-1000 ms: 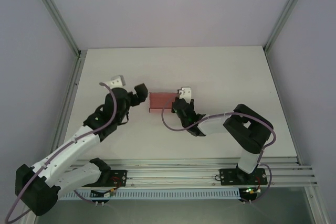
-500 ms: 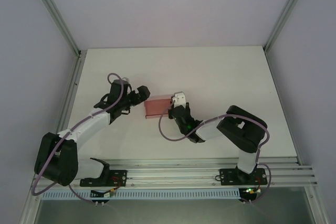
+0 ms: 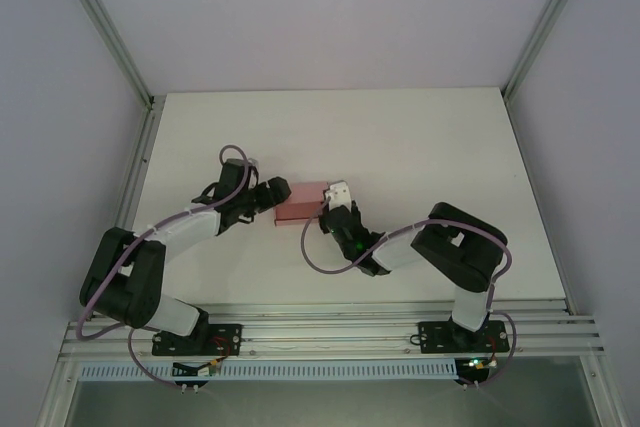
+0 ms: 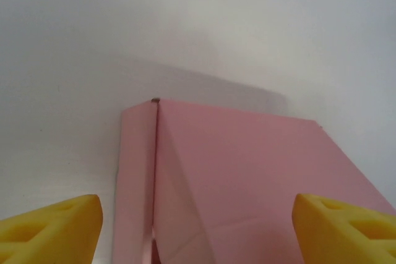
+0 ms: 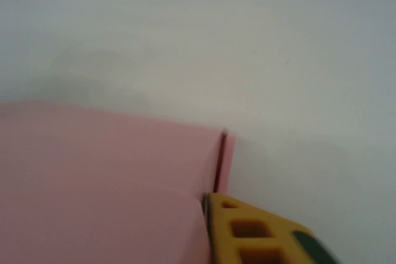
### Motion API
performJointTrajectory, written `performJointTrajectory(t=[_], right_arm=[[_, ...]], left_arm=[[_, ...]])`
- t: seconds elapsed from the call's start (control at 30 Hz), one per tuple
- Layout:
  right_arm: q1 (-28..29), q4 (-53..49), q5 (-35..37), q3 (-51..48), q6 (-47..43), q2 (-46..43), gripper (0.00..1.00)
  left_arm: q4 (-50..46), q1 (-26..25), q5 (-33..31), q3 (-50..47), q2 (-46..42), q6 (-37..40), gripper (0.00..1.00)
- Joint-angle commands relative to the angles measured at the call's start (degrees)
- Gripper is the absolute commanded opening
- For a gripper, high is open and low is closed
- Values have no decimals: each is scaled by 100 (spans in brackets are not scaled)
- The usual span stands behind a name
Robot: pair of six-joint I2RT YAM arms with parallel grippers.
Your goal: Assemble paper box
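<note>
Top view: left gripper (image 3: 272,197) sat at the left end of the paper box (image 3: 303,201), right gripper (image 3: 333,205) at its right end, both low over the tabletop (image 3: 420,147). Jaw gaps weren't readable from up there. Box lay near the middle of the tabletop, a bit toward the left edge, long axis roughly left-right, ends facing the two grippers. It read as a pink box with its lid part-way down, far edge lighter than the rest. Left wrist: jaws stood wide open, the yellow fingertips (image 4: 52,227) well apart on either side of the box end, with no visible contact and nothing held. Box ran away from the camera, matte pink card, with a narrow strip panel along its left side behind a fold seam, and a diagonal crease across the main face. Right wrist: one yellow finger (image 5: 247,233) was against the box's near right corner, touching the card. The other finger was out of frame, so couldn't tell if that gripper was open or clamped. Box top was smooth pink, with a thin side flap at its right edge separated by a dark seam.
</note>
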Motion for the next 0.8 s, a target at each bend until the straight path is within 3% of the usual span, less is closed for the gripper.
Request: performJointTrajectory(t=[0.0, 0.07, 0.3, 0.4, 0.53, 0.6, 0.77], right_arm=[[57, -936, -821, -128, 219, -351, 35], [57, -1462, -1154, -171, 246, -678, 52], [44, -2896, -1530, -464, 111, -1920, 76], [41, -3392, -2235, -533, -432, -2458, 84], [4, -3026, -2554, -576, -611, -2821, 99], [-222, -3163, -2599, -192, -391, -2733, 100], [-1224, -4799, -3068, 1619, 876, -1735, 100]], left_arm=[[16, 29, -29, -240, 201, 64, 78], [-46, 36, -147, -246, 242, 64, 77], [30, 28, -157, -311, 306, 94, 73], [65, 31, -141, -313, 413, 111, 70], [262, 34, -1, -339, 613, 95, 65], [301, 32, 53, -330, 672, 104, 63], [296, 26, 104, -313, 690, 244, 59]])
